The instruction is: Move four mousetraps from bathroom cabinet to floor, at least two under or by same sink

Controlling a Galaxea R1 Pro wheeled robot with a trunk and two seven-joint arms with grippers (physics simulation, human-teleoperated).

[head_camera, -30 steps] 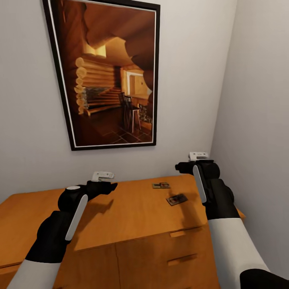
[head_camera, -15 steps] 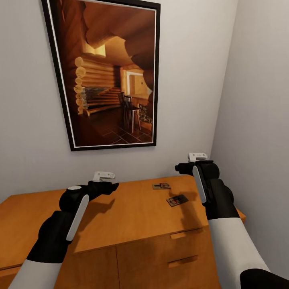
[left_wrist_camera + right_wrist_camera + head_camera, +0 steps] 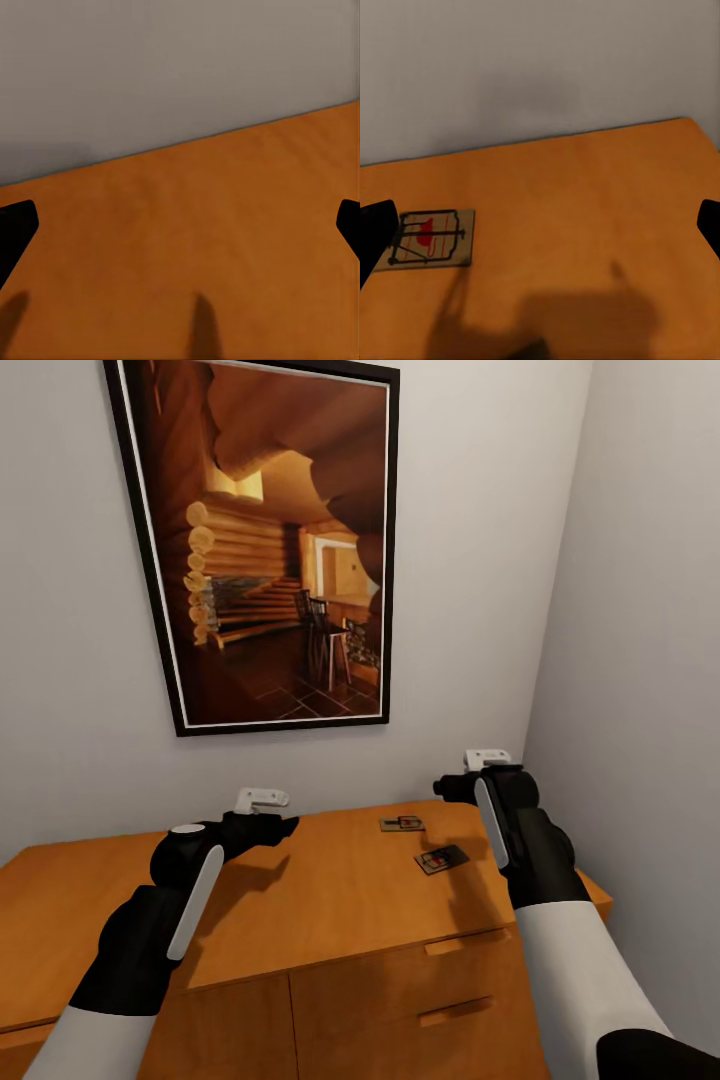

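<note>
Two mousetraps lie on top of the orange-brown cabinet [image 3: 340, 900] toward its right end: one [image 3: 402, 823] near the wall and one [image 3: 441, 858] closer to the front. My right gripper [image 3: 445, 786] hovers above and just right of them, open; its wrist view shows one mousetrap [image 3: 429, 238] flat on the wood beside one black fingertip [image 3: 375, 232], with the gripper [image 3: 540, 225] empty. My left gripper [image 3: 283, 823] hangs open over the bare middle of the cabinet top [image 3: 195, 247], well left of the traps, holding nothing [image 3: 180, 225].
A large framed picture [image 3: 270, 540] of a log cabin interior hangs on the grey wall behind the cabinet. A side wall [image 3: 650, 660] closes in on the right, near my right arm. Drawer fronts with slim handles [image 3: 462, 940] face me below.
The view has shifted slightly. My right gripper has drifted a little to the left, and the left gripper a touch to the right. The traps have not moved.
</note>
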